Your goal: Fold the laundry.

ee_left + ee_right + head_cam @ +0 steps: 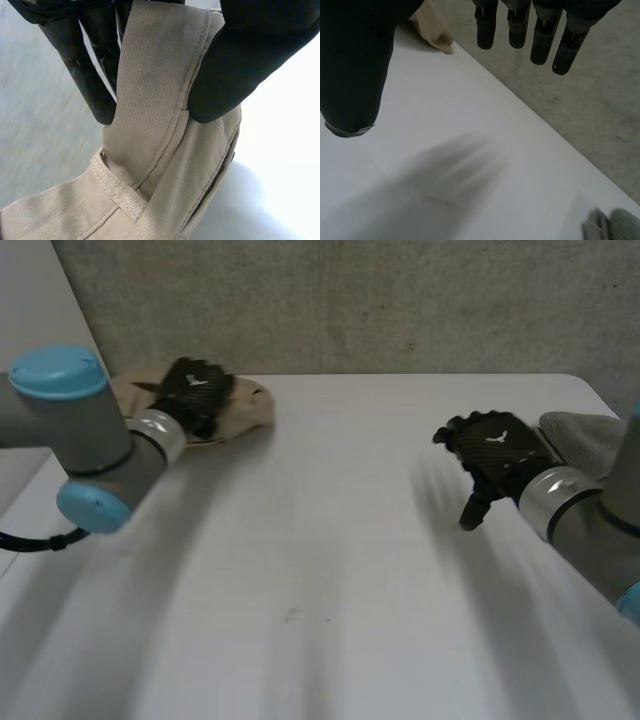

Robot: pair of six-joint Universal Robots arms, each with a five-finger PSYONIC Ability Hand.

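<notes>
A beige garment (243, 406) hangs above the table's far left. My left hand (193, 392) holds it up. In the left wrist view its fingers (90, 85) and thumb (235, 75) pinch a seamed fold of the beige garment (155, 105) between them, and the rest of the cloth hangs below. My right hand (495, 462) hovers over the bare table at the right with straight fingers (535, 35) and a spread thumb (350, 75), holding nothing. The beige garment (432, 27) shows far off beyond that thumb.
A grey cloth (585, 435) lies at the table's right edge, just behind my right wrist; a bit of the grey cloth (615, 222) shows in the right wrist view. The white table (330, 570) stretches between the arms. A grey wall (400, 300) stands behind.
</notes>
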